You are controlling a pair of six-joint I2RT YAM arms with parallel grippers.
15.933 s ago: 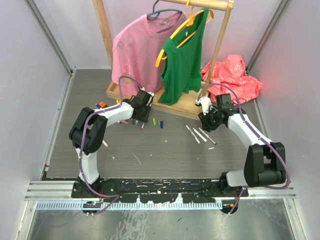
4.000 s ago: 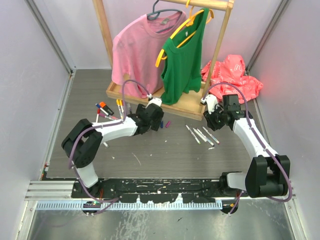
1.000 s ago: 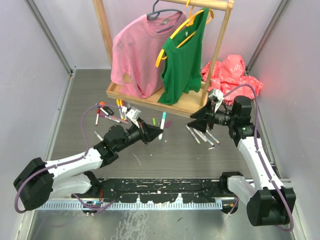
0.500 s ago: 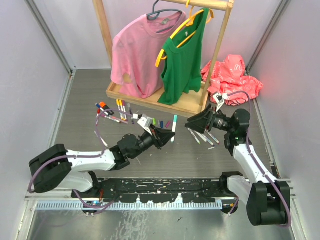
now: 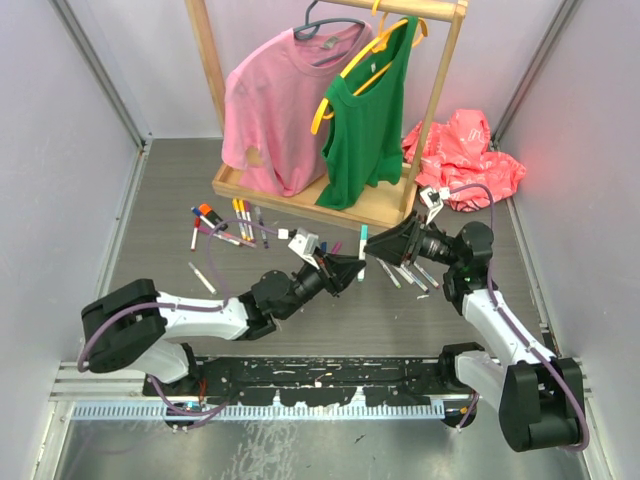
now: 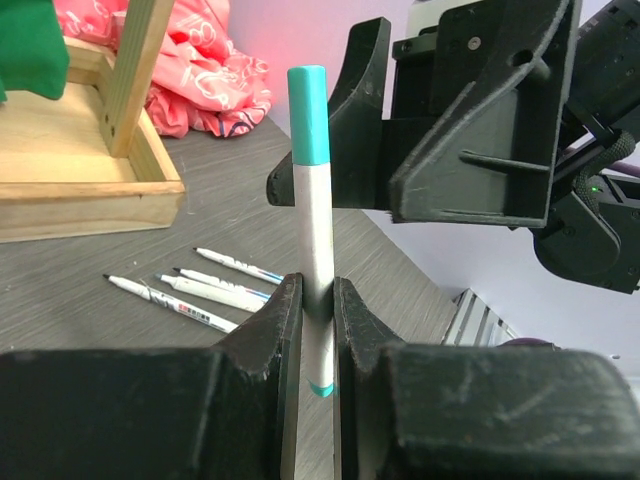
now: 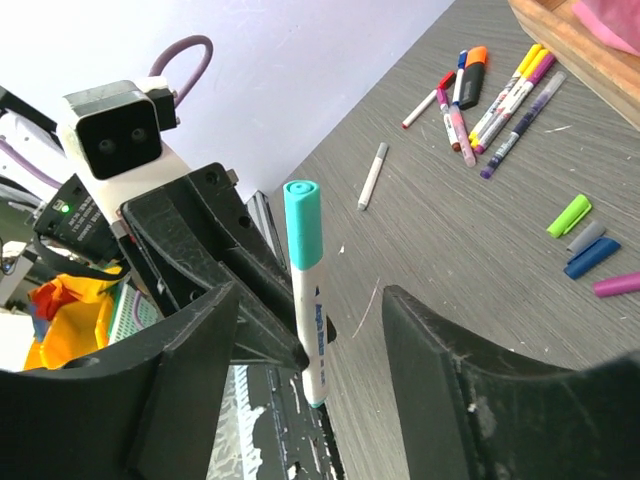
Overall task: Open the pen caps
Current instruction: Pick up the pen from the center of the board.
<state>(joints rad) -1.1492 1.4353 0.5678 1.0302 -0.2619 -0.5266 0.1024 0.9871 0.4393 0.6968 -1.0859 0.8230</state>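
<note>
Top external showed us both arms reaching in over the table [image 5: 170, 180], their tips meeting near its middle. The left gripper [image 5: 347, 266] was clamped on a white marker [image 5: 362, 250], which it held upright. In the left wrist view we saw its fingers [image 6: 270, 330] pressed against the lower barrel from both sides, with the marker's bottom end poking out below them. The teal cap [image 6: 308, 112] sat on the marker's upper end, in the air above the table and close in front of the right gripper [image 7: 310, 300]. That gripper's jaws stood apart. In the right wrist view the marker rose in the gap between them with space on each side, and neither finger touched the cap. We could not tell how far in between the fingers the cap reached.

On the table lay loose caps [image 7: 586, 236] in green, grey, blue and purple, close together. A bunch of capped markers [image 5: 232, 218] lay to the left near the wooden rack [image 5: 240, 185]. A few uncapped markers [image 6: 205, 290] lay side by side below the right gripper. A pink shirt [image 5: 275, 100] and a green top [image 5: 370, 115] hung from the rack, and a red bag [image 5: 465, 150] lay behind it on the right.
</note>
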